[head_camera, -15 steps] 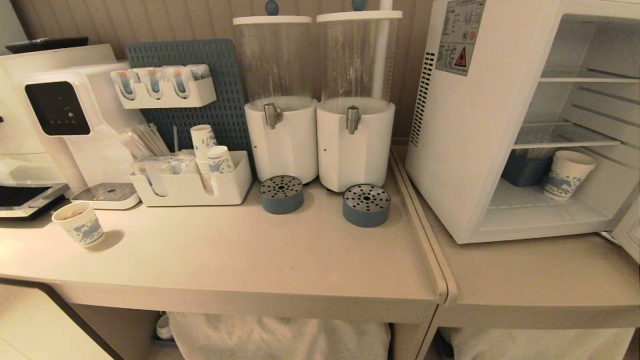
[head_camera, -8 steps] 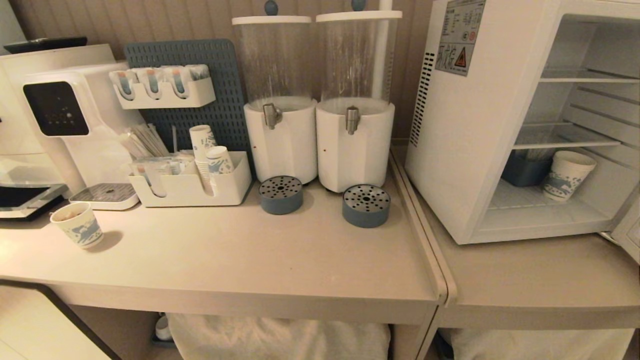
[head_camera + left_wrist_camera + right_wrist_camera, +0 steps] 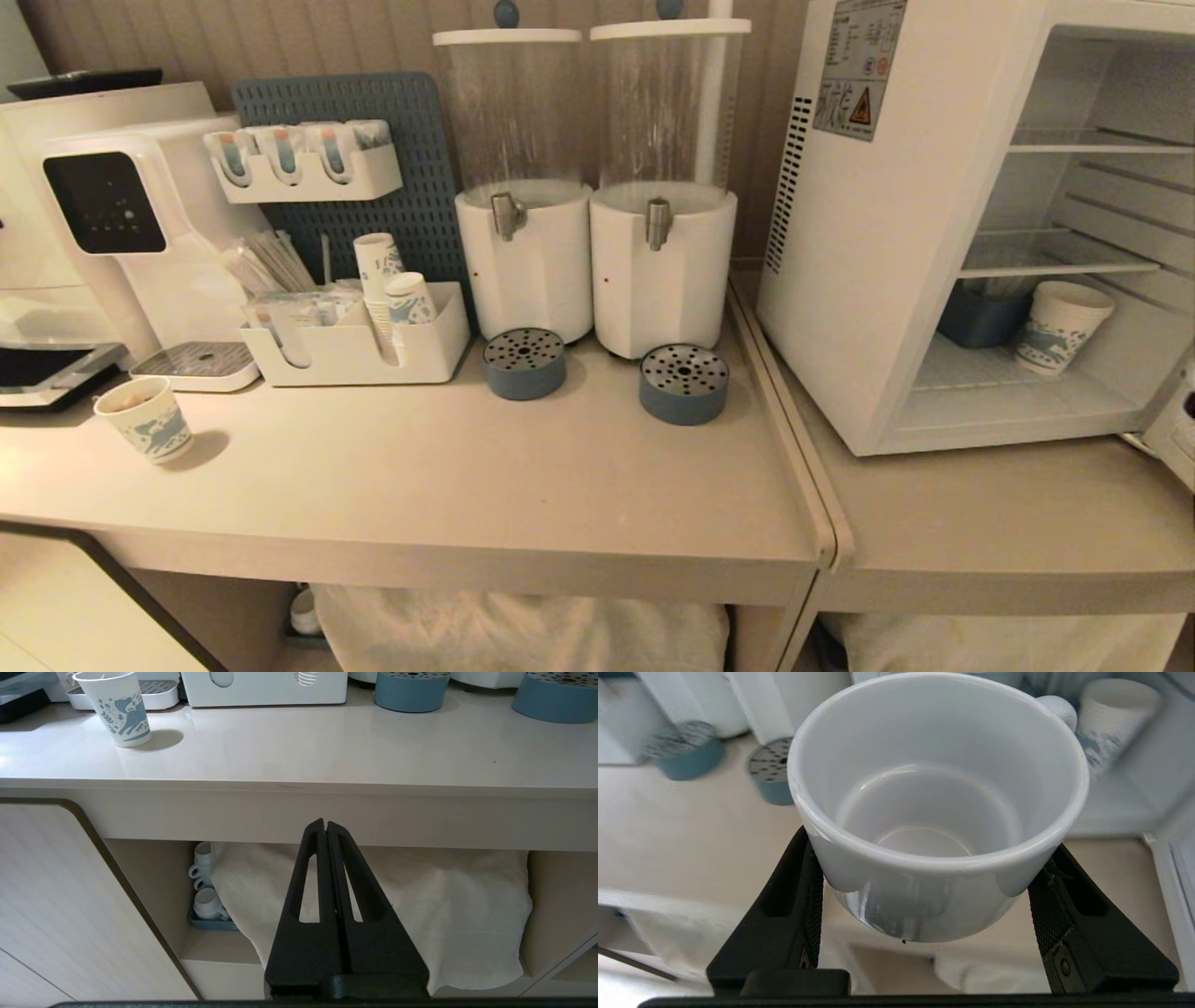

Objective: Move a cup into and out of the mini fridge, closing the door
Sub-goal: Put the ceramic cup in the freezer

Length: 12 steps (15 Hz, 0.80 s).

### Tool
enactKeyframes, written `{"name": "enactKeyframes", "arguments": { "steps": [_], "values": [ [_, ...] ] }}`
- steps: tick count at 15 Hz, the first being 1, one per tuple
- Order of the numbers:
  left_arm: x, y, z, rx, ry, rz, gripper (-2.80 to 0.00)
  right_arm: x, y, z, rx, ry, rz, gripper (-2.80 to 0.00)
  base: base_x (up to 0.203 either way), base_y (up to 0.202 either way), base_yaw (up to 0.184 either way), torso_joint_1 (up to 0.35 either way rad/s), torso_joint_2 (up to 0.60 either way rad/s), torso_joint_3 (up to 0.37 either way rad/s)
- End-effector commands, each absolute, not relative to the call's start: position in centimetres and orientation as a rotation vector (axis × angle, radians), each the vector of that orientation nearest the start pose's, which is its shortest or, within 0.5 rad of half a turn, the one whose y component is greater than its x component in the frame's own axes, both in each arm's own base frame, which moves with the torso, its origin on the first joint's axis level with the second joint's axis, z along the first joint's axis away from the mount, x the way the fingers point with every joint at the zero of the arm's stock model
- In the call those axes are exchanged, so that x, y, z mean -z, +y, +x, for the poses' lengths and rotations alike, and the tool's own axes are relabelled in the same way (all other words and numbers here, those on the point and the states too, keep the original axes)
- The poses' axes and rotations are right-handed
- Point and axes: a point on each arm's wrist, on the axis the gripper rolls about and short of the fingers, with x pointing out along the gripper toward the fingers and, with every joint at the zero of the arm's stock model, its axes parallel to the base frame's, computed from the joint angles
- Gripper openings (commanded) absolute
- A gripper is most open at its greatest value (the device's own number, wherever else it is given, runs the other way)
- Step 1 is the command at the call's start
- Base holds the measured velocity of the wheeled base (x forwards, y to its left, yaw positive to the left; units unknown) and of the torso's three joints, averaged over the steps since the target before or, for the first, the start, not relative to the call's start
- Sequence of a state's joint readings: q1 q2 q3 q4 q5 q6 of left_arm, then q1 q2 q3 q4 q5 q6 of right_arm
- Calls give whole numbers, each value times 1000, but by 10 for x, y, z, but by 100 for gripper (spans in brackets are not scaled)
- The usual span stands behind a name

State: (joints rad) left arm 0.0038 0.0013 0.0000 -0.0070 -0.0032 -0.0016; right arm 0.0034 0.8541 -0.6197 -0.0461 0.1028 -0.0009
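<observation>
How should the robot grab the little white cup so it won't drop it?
By its round sides, low down, the way the right gripper has it: one finger on each side of the white cup, below the flaring rim. The mouth faces up and the handle points away, clear of the fingers.

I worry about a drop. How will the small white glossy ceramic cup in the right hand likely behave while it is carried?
The small white glossy ceramic cup looks glazed, so it may slip between the right hand pads. It seems rigid and probably breakable if dropped. It appears empty, so nothing should spill.
</observation>
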Motion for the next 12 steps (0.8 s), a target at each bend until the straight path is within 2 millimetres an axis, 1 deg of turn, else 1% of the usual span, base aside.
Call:
{"name": "enactKeyframes", "arguments": {
  "steps": [1,3,4,5,8,10,12],
  "values": [
    [-76,0,-23,-2,-5,-2,-280,-224,-1,147,-102,340,5,-280,0,0,0,0,0,0],
    [-76,0,-23,-2,-5,-2,-280,-213,-13,179,-137,382,-2,-280,0,0,0,0,0,0],
    [-76,0,-23,0,-3,-2,-280,-204,-20,192,-175,398,-14,-280,0,0,0,0,0,0],
    [-76,0,-23,0,-3,-3,-280,-194,-25,199,-195,396,-34,-280,0,0,0,0,0,0],
    [-76,0,-23,2,-2,-11,-280,-172,-31,214,-210,242,-91,-280,0,0,0,0,0,0],
    [-76,0,-23,2,-2,-12,-280,-156,-33,222,-199,104,-127,-280,0,0,0,0,0,0],
    [-76,0,-23,2,-1,-12,-280,-135,-33,222,-196,93,-111,-280,0,0,0,0,0,0]
  ]
}}
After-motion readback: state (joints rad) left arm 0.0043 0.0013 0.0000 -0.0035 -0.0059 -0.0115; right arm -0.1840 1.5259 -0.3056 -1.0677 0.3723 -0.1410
